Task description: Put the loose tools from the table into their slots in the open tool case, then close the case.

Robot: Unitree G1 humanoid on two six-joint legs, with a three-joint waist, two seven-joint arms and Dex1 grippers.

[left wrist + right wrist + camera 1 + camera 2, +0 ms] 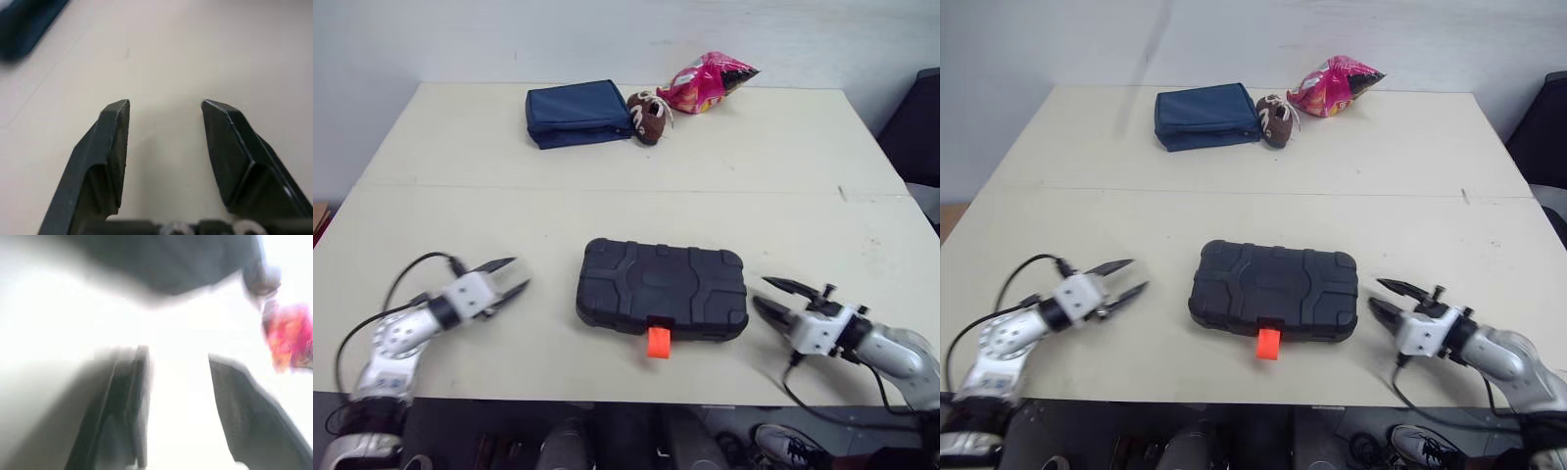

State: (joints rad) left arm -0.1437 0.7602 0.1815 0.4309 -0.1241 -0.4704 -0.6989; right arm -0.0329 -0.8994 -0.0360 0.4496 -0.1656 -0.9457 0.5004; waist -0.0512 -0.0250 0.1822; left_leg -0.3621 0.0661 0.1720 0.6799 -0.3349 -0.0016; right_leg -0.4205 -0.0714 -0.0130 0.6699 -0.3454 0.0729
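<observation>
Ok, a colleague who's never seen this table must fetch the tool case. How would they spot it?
On the cream table, look at the near edge, between the left gripper and right gripper. The tool case lies there, shut. Unlike the blue pouch, brown shoe and pink snack bag at the far edge, it is black plastic with an orange latch.

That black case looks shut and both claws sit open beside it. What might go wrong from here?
The orange latch sticks out from the tool case. Whether it is fully fastened cannot be told, so the lid might spring open if lifted. The case also lies near the front edge of the table, so a nudge from the left gripper or the right gripper could slide it off.
</observation>
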